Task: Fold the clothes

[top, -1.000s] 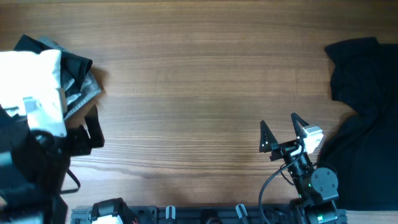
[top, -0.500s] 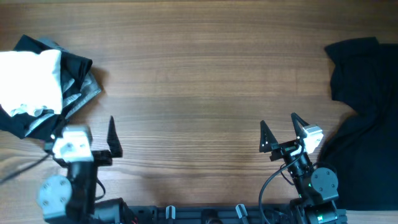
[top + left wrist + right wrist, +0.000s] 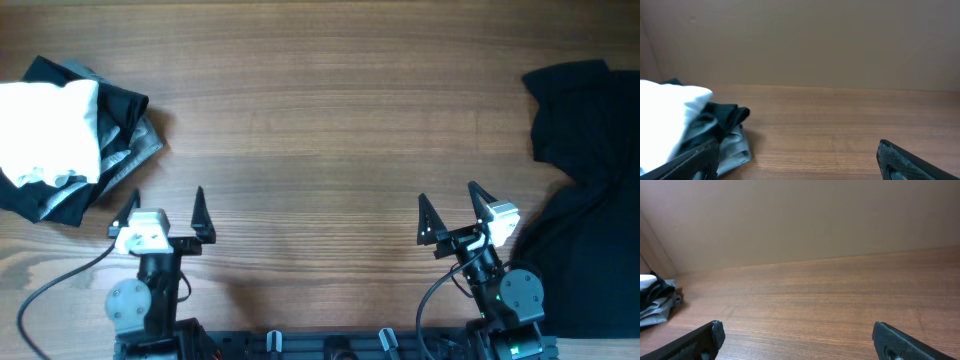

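At the near edge of the bench (image 3: pixel 320 110), left gripper (image 3: pixel 167 196) moving and right gripper (image 3: pixel 447 195) parked, both with fingers (image 3: pixel 202 218) spread wide, empty, probably readied for the next grab. Just beyond the left one, a folded stack of white, black and grey clothes (image 3: pixel 60 140); at far right, a black garment (image 3: pixel 585 170) lying loose. Some folded already.
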{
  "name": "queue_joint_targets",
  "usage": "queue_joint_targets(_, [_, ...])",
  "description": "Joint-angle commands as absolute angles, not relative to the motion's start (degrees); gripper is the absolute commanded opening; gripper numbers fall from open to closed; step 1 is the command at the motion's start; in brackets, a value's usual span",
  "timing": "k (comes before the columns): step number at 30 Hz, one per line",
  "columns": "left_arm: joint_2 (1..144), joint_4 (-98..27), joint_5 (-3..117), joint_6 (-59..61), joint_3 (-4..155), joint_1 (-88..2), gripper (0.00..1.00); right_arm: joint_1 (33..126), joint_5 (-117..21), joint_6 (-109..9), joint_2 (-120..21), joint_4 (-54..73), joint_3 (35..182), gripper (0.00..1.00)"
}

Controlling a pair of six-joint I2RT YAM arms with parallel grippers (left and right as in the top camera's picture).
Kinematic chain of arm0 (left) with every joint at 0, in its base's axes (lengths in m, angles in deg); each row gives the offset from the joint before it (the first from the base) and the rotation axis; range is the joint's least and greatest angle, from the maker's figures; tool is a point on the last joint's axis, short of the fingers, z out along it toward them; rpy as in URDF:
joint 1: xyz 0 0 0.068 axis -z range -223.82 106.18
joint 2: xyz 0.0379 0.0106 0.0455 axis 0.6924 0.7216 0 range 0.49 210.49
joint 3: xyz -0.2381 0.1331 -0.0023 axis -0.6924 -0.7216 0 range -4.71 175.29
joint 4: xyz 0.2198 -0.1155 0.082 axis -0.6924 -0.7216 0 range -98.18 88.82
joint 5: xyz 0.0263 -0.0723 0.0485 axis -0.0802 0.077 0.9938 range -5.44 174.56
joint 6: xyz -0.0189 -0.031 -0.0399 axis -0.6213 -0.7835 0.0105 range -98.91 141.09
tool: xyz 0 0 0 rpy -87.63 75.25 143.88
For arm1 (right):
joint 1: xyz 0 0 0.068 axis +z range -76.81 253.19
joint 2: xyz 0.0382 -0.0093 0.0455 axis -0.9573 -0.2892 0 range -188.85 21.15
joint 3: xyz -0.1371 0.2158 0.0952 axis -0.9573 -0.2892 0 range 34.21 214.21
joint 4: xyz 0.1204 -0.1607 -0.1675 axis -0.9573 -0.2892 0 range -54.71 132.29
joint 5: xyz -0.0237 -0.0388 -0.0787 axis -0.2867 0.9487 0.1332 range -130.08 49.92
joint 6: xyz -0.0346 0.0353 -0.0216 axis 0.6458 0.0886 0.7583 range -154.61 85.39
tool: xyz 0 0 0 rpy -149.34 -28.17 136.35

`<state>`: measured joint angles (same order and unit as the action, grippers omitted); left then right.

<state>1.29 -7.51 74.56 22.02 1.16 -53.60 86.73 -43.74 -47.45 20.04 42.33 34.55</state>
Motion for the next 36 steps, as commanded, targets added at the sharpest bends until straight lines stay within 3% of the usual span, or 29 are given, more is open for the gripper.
queue_joint_targets(1, [0.68,-2.83,71.70,20.21,-4.39,-53.12,1.00,86.47,-44.44,-48.32,20.72,42.55,34.51,1.00])
queue_joint_targets(36, [0.77,-4.32,71.72,20.19,-4.35,-52.22,1.00,86.47,-44.44,-48.32,20.72,42.55,34.51,1.00])
